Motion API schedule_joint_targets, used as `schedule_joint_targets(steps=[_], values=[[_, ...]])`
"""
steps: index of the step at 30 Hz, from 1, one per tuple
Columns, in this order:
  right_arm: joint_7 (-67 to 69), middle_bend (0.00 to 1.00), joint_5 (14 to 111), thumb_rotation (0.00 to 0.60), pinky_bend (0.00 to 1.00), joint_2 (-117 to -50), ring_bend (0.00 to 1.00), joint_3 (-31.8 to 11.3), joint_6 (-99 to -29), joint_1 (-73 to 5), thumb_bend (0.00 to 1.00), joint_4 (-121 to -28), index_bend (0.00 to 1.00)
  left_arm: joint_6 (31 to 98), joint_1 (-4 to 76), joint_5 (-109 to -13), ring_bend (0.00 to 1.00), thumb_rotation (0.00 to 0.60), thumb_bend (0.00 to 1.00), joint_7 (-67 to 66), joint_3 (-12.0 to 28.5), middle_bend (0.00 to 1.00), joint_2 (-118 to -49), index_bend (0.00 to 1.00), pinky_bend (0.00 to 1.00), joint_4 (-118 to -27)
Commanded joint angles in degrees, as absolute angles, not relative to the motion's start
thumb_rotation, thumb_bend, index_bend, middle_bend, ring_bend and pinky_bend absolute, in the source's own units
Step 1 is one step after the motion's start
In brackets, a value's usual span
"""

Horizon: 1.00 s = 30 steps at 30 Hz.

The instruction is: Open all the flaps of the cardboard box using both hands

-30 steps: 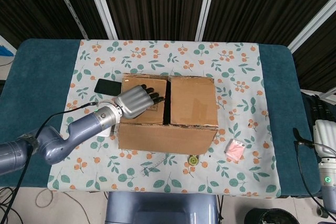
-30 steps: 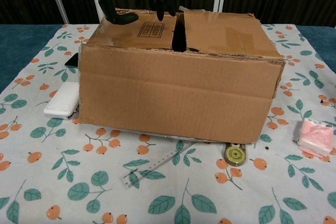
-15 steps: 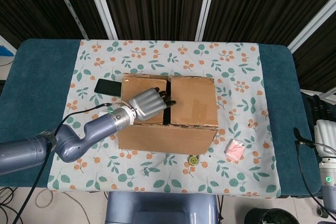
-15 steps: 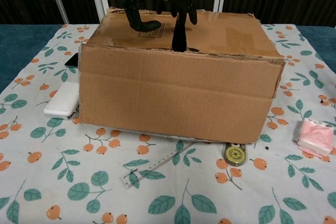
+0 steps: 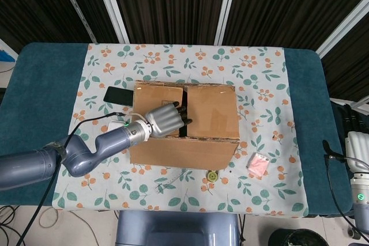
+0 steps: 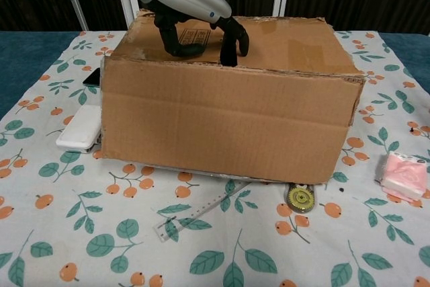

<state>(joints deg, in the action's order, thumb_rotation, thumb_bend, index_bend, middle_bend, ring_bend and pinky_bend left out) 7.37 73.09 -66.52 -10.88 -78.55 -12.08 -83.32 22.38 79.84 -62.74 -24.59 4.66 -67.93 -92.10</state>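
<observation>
The brown cardboard box [image 5: 184, 145] [image 6: 228, 126] stands mid-table with both top flaps lying flat. My left hand [image 5: 166, 120] [image 6: 191, 8] lies over the left flap [image 5: 151, 95] [image 6: 195, 35]. Its dark fingertips [image 5: 185, 120] [image 6: 232, 44] curl down over the seam between the flaps, not yet hooking the left flap's inner edge, and the thumb rests on that flap. The right flap [image 5: 212, 110] [image 6: 289, 42] is untouched. My right arm [image 5: 357, 165] hangs off the table at the far right edge of the head view, and its hand's state is unclear.
A black phone [image 5: 118, 95] and a white block [image 6: 79, 132] lie left of the box. In front of it are a clear ruler [image 6: 195, 218] and a small yellow round object [image 6: 300, 197]. A pink packet [image 6: 403, 174] [image 5: 258, 163] sits to the right.
My left hand slid right across the left flap and its fingers dipped over the seam. The flaps have not lifted. The right arm stayed still.
</observation>
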Motion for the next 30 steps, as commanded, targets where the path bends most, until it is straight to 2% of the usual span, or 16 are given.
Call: schedule_joint_targets(steps=[1, 5, 16, 23, 30], values=[[7.37, 0.0, 73.05, 0.6, 0.18, -66.55, 0.0, -10.93, -78.43, -12.03, 0.4, -83.32, 0.0, 22.13, 79.98, -63.24, 0.1, 0.6, 0.63, -24.03, 4.23, 0.22, -68.06, 0.14, 0.19, -91.76], [7.23, 0.0, 73.06, 0.6, 0.18, -66.64, 0.0, -11.0, -78.19, -12.01, 0.4, -83.25, 0.0, 21.98, 80.23, -63.83, 0.13, 0.6, 0.66, -23.2, 3.89, 0.21, -68.59, 0.14, 0.23, -90.96], [6.94, 0.0, 73.45, 0.6, 0.18, -66.87, 0.0, -11.14, -78.04, -11.91, 0.41, -82.95, 0.0, 19.09, 83.76, -65.11, 0.21, 0.6, 0.84, -21.85, 4.06, 0.26, -71.67, 0.18, 0.29, -86.78], [7.02, 0.0, 73.46, 0.6, 0.18, -67.05, 0.0, -11.27, -77.76, -11.91, 0.44, -82.76, 0.0, 18.36, 85.14, -66.72, 0.27, 0.6, 0.87, -21.74, 3.62, 0.32, -71.1, 0.23, 0.35, -87.09], [7.05, 0.0, 73.5, 0.6, 0.18, -67.14, 0.0, -11.46, -77.77, -11.82, 0.44, -82.56, 0.0, 18.24, 85.74, -67.78, 0.38, 0.6, 0.89, -21.14, 2.99, 0.41, -70.33, 0.29, 0.43, -87.52]])
